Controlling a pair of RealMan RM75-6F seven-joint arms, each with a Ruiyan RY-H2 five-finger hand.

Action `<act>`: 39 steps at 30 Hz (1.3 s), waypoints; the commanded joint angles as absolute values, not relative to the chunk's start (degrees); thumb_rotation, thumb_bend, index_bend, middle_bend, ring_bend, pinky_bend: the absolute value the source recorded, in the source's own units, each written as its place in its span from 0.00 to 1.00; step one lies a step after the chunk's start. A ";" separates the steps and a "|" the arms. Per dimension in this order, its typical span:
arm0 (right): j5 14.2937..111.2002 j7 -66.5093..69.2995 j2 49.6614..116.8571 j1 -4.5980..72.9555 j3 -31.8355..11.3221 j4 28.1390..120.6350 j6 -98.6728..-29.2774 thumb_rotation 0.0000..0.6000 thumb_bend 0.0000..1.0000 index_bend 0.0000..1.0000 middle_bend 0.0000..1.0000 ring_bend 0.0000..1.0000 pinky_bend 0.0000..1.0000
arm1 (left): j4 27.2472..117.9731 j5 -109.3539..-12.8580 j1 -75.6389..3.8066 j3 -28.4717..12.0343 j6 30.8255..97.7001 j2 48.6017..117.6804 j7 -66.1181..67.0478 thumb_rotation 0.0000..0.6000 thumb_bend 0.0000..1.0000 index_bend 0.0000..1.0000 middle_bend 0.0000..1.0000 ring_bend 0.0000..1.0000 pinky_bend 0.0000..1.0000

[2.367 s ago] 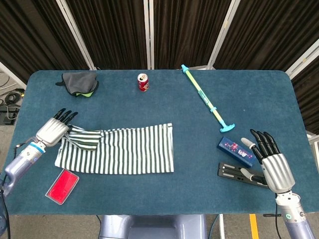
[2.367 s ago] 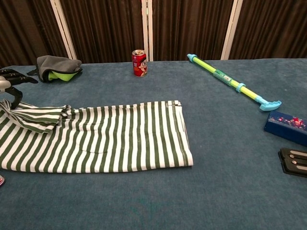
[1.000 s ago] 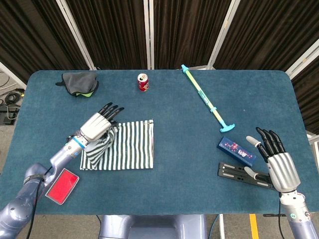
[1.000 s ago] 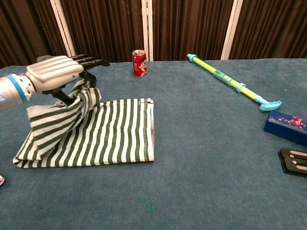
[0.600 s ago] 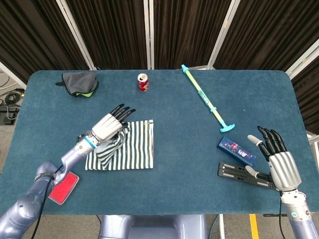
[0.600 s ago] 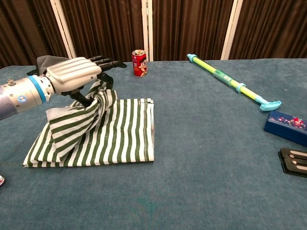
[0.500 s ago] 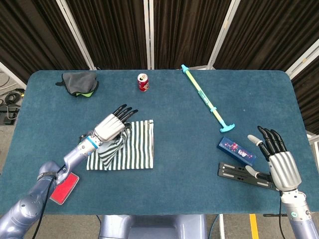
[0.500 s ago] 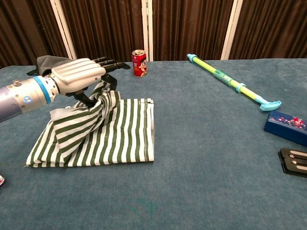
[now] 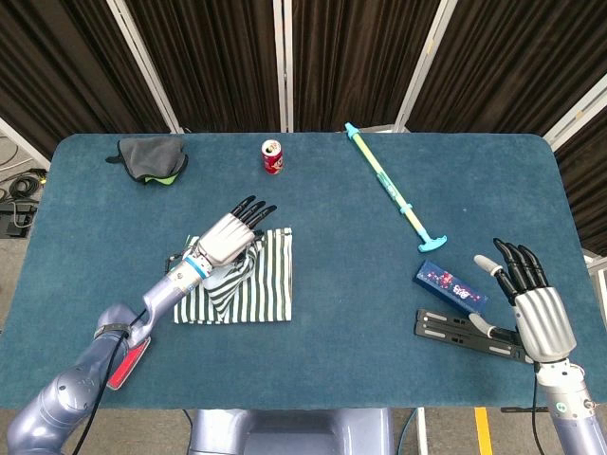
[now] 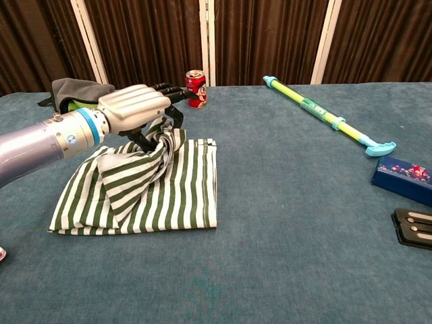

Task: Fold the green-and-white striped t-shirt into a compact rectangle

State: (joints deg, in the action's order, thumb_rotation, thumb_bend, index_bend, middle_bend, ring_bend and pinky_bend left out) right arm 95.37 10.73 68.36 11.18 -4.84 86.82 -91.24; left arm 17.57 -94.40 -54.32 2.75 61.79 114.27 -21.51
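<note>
Striped t-shirt (image 10: 155, 196) edge is pinched in left hand (image 10: 138, 108) fingers (image 9: 254, 208); should be laid flush with right edge before release. Right hand (image 9: 533, 313) fingers spread, idle.

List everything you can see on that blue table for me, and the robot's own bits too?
striped t-shirt: one, green and white, partly folded, left of centre
soda can: one, red, upright, far edge
long stick tool: one, yellow-green with blue ends, far right
cloth bundle: one, grey and lime, far left corner
box: one, dark blue, near right
flat black object: one, beside the box
flat red object: one, near left, partly hidden
left hand: silver, holds a raised shirt corner
right hand: silver, fingers spread, holds nothing
</note>
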 commanded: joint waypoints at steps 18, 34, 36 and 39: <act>96.32 10.75 67.96 10.80 -4.65 87.52 -92.29 1.00 0.00 0.23 0.00 0.00 0.00 | 25.83 -88.85 -54.70 -3.74 64.66 114.16 -18.09 1.00 0.02 0.00 0.00 0.00 0.00; 97.96 10.95 67.28 10.28 -4.32 88.69 -93.96 1.00 0.00 0.24 0.00 0.00 0.00 | 56.21 -89.04 -51.54 -2.02 64.01 95.39 -13.91 1.00 0.02 0.00 0.00 0.00 0.00; 98.03 11.14 67.15 10.18 -4.32 88.87 -94.18 1.00 0.00 0.24 0.00 0.00 0.00 | 59.91 -88.28 -50.59 -1.15 62.47 93.20 -12.56 1.00 0.02 0.00 0.00 0.00 0.00; 98.16 11.38 66.98 10.13 -4.29 89.07 -94.31 1.00 0.00 0.24 0.00 0.00 0.00 | 63.74 -86.64 -49.52 -1.01 61.01 91.90 -11.46 1.00 0.02 0.00 0.00 0.00 0.00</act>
